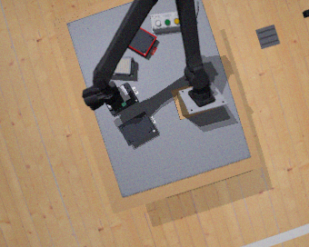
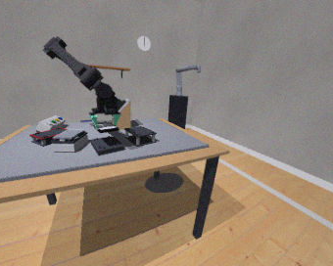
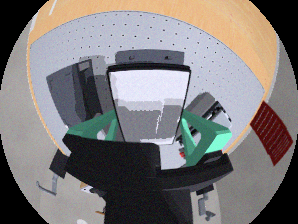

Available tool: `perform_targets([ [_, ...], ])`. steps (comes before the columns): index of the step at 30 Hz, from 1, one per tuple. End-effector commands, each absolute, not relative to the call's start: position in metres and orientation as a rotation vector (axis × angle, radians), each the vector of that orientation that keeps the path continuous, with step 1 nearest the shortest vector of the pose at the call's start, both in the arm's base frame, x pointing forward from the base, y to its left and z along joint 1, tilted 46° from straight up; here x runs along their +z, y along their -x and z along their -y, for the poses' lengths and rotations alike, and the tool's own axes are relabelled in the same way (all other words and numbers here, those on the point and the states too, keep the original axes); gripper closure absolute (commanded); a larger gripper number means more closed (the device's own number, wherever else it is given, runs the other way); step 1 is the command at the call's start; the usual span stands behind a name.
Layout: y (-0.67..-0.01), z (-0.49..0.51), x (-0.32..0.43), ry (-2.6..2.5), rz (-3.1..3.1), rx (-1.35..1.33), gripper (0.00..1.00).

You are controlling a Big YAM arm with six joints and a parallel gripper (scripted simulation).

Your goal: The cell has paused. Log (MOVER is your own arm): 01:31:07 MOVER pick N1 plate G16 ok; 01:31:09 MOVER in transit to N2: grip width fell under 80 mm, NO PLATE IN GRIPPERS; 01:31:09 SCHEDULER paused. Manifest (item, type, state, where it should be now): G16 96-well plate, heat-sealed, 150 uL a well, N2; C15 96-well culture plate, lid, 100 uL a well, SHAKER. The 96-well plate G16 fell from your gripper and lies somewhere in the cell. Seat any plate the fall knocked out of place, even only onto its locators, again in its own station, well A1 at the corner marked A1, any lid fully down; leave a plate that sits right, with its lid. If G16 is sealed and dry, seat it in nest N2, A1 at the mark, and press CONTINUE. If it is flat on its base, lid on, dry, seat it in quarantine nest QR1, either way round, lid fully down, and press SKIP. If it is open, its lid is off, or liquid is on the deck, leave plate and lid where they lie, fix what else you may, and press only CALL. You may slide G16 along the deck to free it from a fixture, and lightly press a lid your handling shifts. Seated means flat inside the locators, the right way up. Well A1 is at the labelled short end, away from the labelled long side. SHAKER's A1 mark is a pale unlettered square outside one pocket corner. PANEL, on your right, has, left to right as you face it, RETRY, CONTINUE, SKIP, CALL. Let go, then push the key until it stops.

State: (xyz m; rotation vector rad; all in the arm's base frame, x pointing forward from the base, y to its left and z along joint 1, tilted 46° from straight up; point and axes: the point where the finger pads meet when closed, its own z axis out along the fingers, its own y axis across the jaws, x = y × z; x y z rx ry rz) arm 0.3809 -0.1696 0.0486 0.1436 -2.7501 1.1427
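Note:
My gripper [image 1: 118, 98] is shut on a 96-well plate [image 1: 127, 93] with a dark rim and holds it above the grey deck. In the wrist view the plate [image 3: 148, 104] sits between my green fingers; its top is smooth and shiny, like a seal, and looks dry. From the side view the gripper [image 2: 105, 118] carries the plate [image 2: 107, 126] a little above the deck, over the nests. A dark empty nest [image 1: 138, 130] lies just in front of the gripper. A pale-topped plate [image 1: 125, 67] sits in its station behind it. I cannot read any A1 mark.
A red-framed nest [image 1: 143, 43] lies at the back of the deck, next to the key panel [image 1: 166, 21]. The arm's base [image 1: 201, 99] stands on the right. In the side view two dark nests [image 2: 107, 145] [image 2: 141, 134] sit near the lidded plate [image 2: 70, 139].

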Motion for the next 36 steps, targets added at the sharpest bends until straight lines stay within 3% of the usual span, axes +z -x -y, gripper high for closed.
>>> perform_targets([
  [1,-0.399,0.172,0.061,-0.132,2.776,1.165,1.0],
  [36,-0.379,0.173,0.054,-0.13,2.762,1.154,1.0],
])
